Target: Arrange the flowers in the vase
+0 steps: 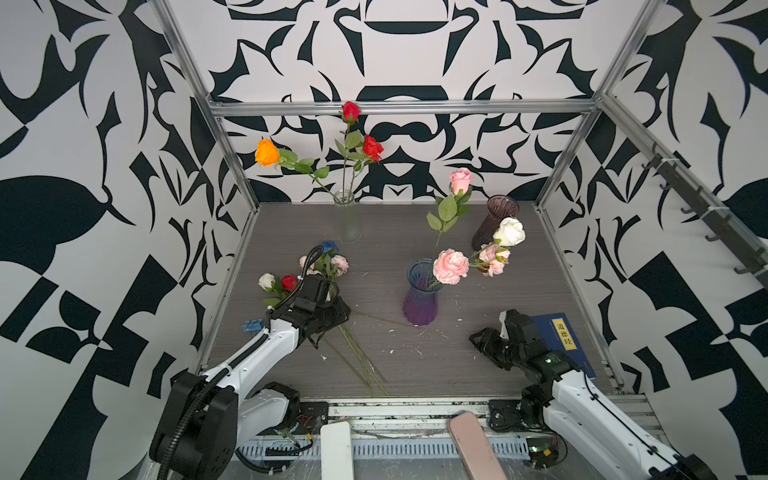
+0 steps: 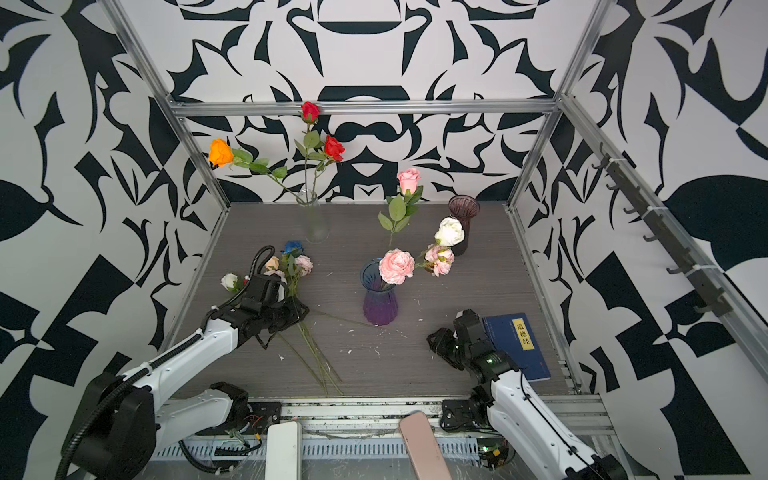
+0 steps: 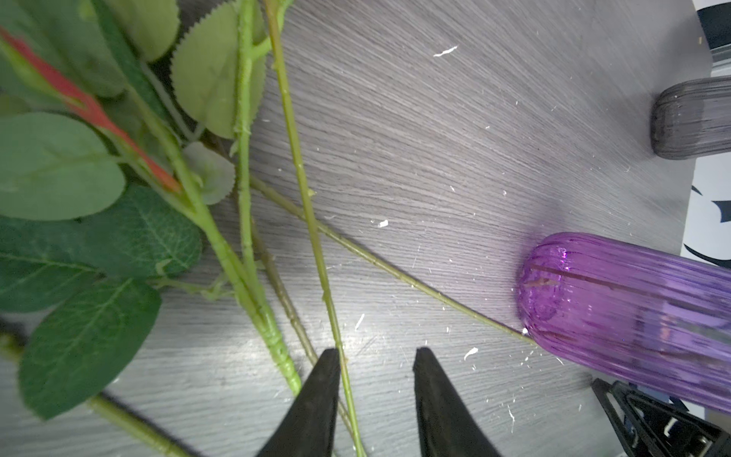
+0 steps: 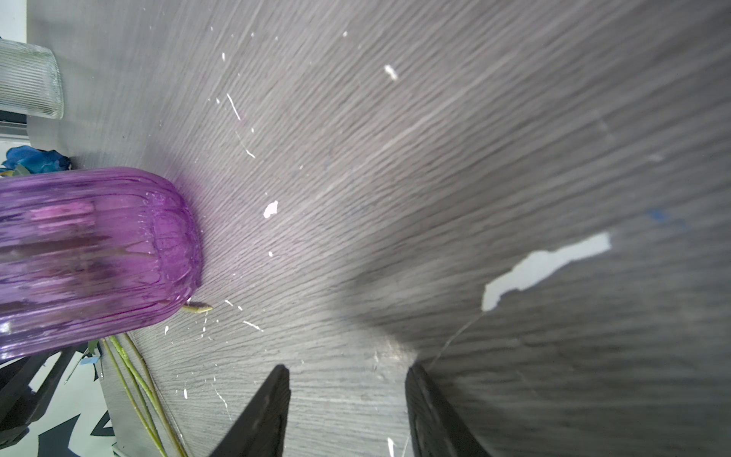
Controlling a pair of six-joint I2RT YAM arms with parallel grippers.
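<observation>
Left end effector [image 3: 375, 356] sits low over the loose flowers [image 1: 340, 264] on the tabletop [image 1: 436, 365], fingers spread. One thin stem [image 3: 313, 221] runs between them, hugging one finger; contact is unclear. In both top views the blooms lie at its 11 o'clock and the stem ends trail to 5 o'clock. Purple vase [image 1: 420, 299], holding pink and white flowers, stands at its 3 o'clock. Right end effector [image 4: 348, 372] is spread over the tabletop at the vase's 5 o'clock, well apart from the loose flowers.
</observation>
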